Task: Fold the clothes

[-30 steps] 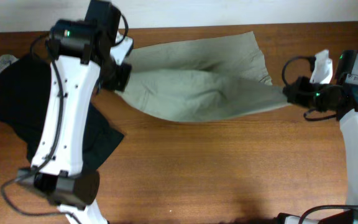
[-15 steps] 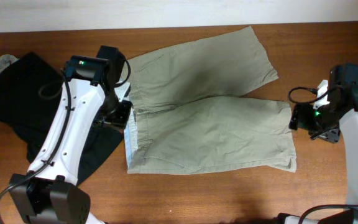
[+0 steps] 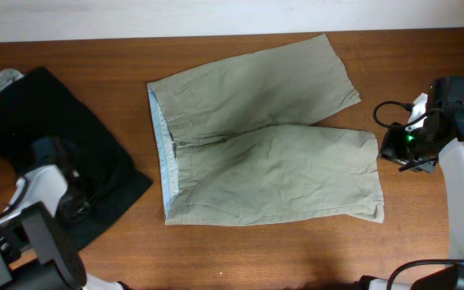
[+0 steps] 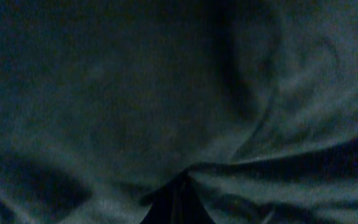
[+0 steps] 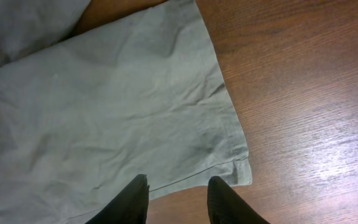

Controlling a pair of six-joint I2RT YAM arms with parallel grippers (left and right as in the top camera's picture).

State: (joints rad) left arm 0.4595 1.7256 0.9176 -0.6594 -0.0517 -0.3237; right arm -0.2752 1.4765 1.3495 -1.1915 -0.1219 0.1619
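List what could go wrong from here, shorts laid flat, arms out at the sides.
1. The left gripper sits low over the black garment. Its wrist view shows only dark cloth, so it may snag that and drag it along.
2. The right gripper is open at the very hem edge of the shorts. A pinch there might slip off or catch only one layer.
3. The two legs splay apart, so a fold could end up skewed.

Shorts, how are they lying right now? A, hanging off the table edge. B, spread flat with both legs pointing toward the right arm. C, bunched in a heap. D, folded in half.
B: the shorts lie spread flat on the table, both legs ending near the right hand.
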